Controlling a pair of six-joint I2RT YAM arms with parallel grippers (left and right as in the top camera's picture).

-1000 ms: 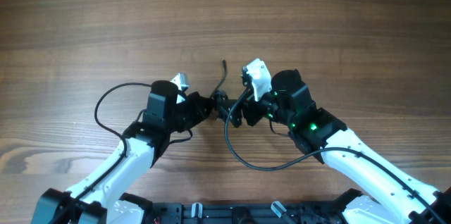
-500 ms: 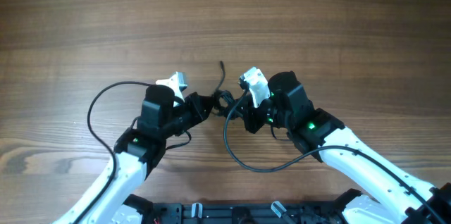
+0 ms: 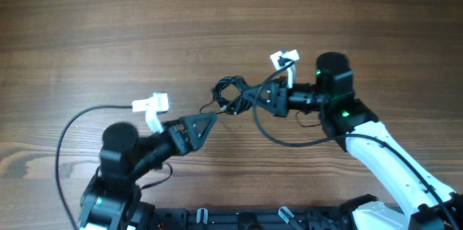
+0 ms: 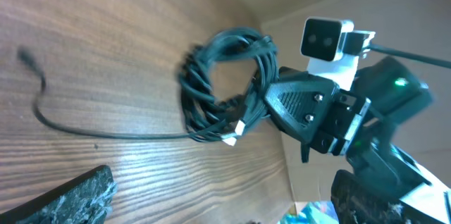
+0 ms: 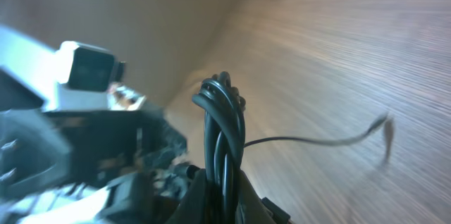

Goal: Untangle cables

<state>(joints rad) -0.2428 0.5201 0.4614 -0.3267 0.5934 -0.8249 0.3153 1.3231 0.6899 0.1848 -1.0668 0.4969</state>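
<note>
Right claw (image 3: 255,102): pinched tight on one edge of the cables (image 3: 230,97). Left claw (image 3: 206,120): spread wide, holding nothing, just short of the bundle. Cables near the middle of the table (image 3: 108,27), between the two claws, wound in a tight coil with one thin tail trailing loose above the wood. Judged barely begun: no cord freed from the coil yet. Left to do: regrip a loop, draw strands apart, lay each out separately.

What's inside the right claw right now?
The right claw is shut on the black cable bundle, whose coil sticks out past its tips. How many strands are actually pinched is covered by the claw itself.
</note>
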